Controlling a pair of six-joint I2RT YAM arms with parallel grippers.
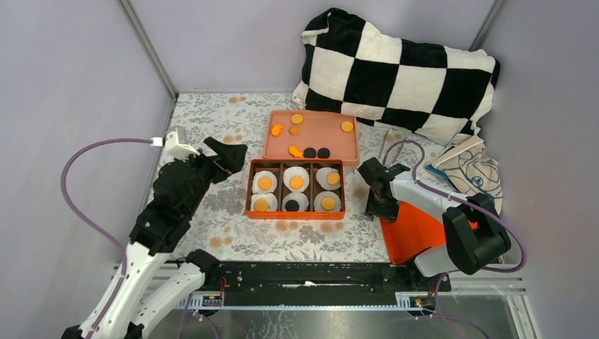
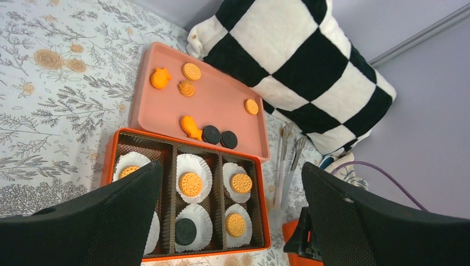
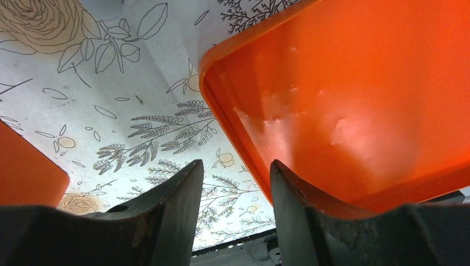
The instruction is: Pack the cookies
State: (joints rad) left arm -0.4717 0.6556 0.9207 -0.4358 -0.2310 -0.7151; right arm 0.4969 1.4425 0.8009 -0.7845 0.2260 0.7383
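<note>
Orange rectangular three-compartment box, centre of floral-clothed bench: each compartment has two white fluted paper liners, each holding one small round cookie, five orange-yellow and one black.
Pink rectangular tray, touching the box's upper edge: more cookies lying loose.
Glossy orange plastic lid, lower right: its rim shows best in the right wrist view, partly arm-covered from above.
Right tool: fingers slightly apart, gripping nothing.
Left tool: fingers spread wide.
</note>
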